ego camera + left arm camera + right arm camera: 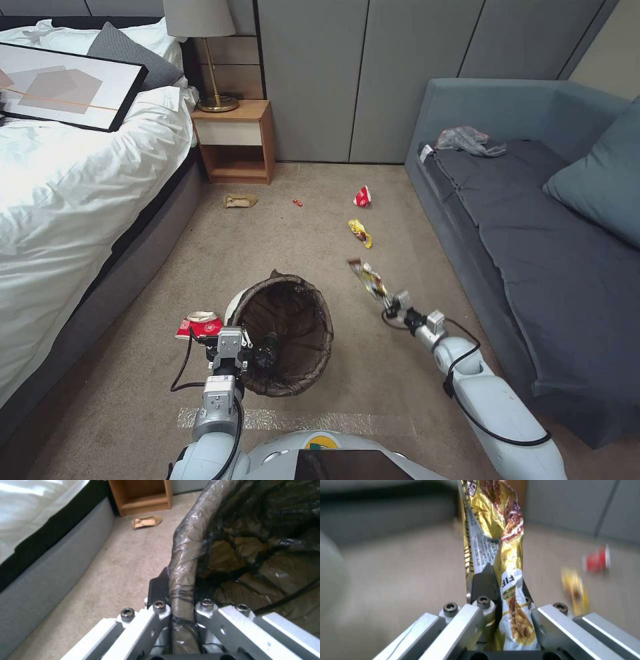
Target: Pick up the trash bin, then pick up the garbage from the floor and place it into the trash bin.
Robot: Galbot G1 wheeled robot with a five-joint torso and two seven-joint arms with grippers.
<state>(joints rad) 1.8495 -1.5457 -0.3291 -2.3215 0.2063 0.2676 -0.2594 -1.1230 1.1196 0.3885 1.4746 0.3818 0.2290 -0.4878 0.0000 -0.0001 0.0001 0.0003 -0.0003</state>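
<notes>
Head view: left tool [257,352] is pinched on the left rim of the trash bin [283,333], its bag-lined mouth tilted toward the camera. Right tool [393,301], at the bin's 3 o'clock and well apart, is pressed together on a yellow snack wrapper [367,277] that sticks up from it. On the carpet [320,220]: crushed red-and-white cup [199,325] just beside the bin at 9 o'clock; yellow wrapper [360,233], red cup [362,196], red scrap [297,202] and tan packet [240,200] toward 12 o'clock.
</notes>
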